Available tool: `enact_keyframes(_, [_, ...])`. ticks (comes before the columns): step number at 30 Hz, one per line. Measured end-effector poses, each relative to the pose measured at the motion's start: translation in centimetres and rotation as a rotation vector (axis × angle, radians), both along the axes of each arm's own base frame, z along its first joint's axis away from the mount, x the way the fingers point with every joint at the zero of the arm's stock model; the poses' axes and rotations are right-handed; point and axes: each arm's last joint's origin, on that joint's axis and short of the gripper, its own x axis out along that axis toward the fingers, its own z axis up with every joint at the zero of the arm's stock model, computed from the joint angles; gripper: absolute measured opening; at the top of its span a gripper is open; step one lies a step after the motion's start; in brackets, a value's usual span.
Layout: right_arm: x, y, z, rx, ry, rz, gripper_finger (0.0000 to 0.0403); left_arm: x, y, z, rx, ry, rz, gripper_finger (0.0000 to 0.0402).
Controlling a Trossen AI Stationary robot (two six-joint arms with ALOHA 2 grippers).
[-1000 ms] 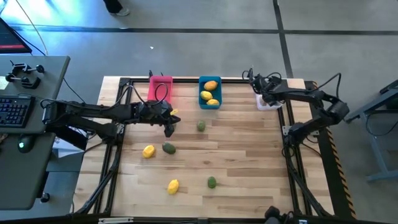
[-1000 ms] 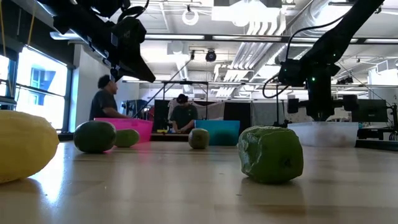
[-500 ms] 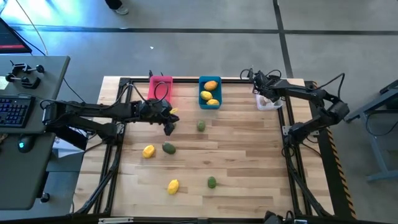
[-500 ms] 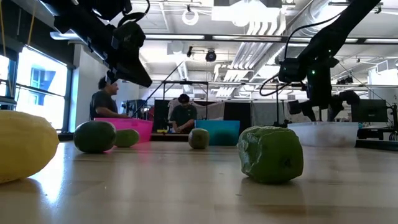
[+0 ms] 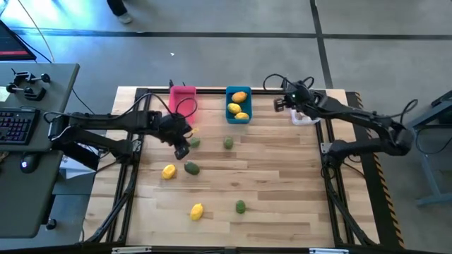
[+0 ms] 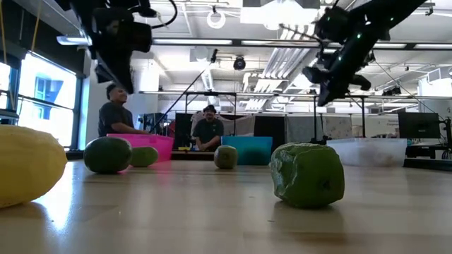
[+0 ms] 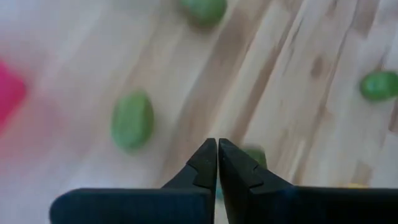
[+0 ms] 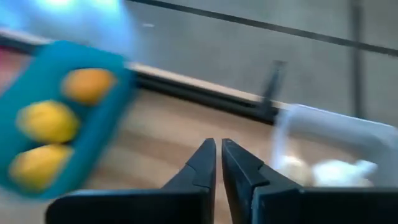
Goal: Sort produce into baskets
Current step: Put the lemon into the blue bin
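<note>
While both hover clenched and empty, left gripper (image 5: 182, 150) above a green fruit (image 5: 193, 142), right gripper (image 5: 280, 104) at nine o'clock of the white bin (image 5: 308, 118).

Three baskets (image 5: 238, 104), six loose produce (image 5: 191, 168)

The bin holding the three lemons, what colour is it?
Blue bin, clearest in the high view.
</note>
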Motion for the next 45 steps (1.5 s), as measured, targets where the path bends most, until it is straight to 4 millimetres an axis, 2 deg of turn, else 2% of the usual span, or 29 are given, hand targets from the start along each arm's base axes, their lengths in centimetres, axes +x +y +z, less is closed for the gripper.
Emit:
enact_keyframes(4, [0.7,1.9,0.8,-0.001,-0.036,0.120,0.0003,-0.7,-1.3,-0.3,-0.091,0.093,0.079,0.0002])
enact_keyframes(10, [1.9,3.9,0.5,0.014,-0.011,0.233,0.0001,-1.5,-4.0,-1.0,-0.176,0.198,0.185,0.0020])
enact_keyframes(14, [2.3,4.8,0.5,0.018,-0.010,0.280,0.0001,-2.1,-5.8,-1.5,-0.175,0.245,0.218,0.0053])
enact_keyframes(19, [2.5,5.1,0.5,0.030,-0.006,0.334,0.0000,-3.1,-7.2,-1.7,-0.179,0.318,0.261,0.0115])
enact_keyframes(26, [2.5,5.1,0.5,0.033,-0.009,0.339,0.0000,-4.1,-7.6,-1.9,-0.158,0.400,0.334,0.0210])
enact_keyframes(30, [2.6,5.1,0.5,0.027,-0.011,0.344,0.0000,-4.2,-7.5,-2.2,-0.160,0.401,0.356,0.0239])
enact_keyframes(36, [2.6,5.1,0.5,0.024,-0.006,0.350,0.0000,-5.3,-7.6,-4.9,-0.199,0.495,0.370,0.0245])
enact_keyframes(45, [2.6,5.1,0.5,0.028,-0.011,0.345,0.0000,-4.2,-7.9,-5.7,-0.214,0.383,0.366,0.0246])
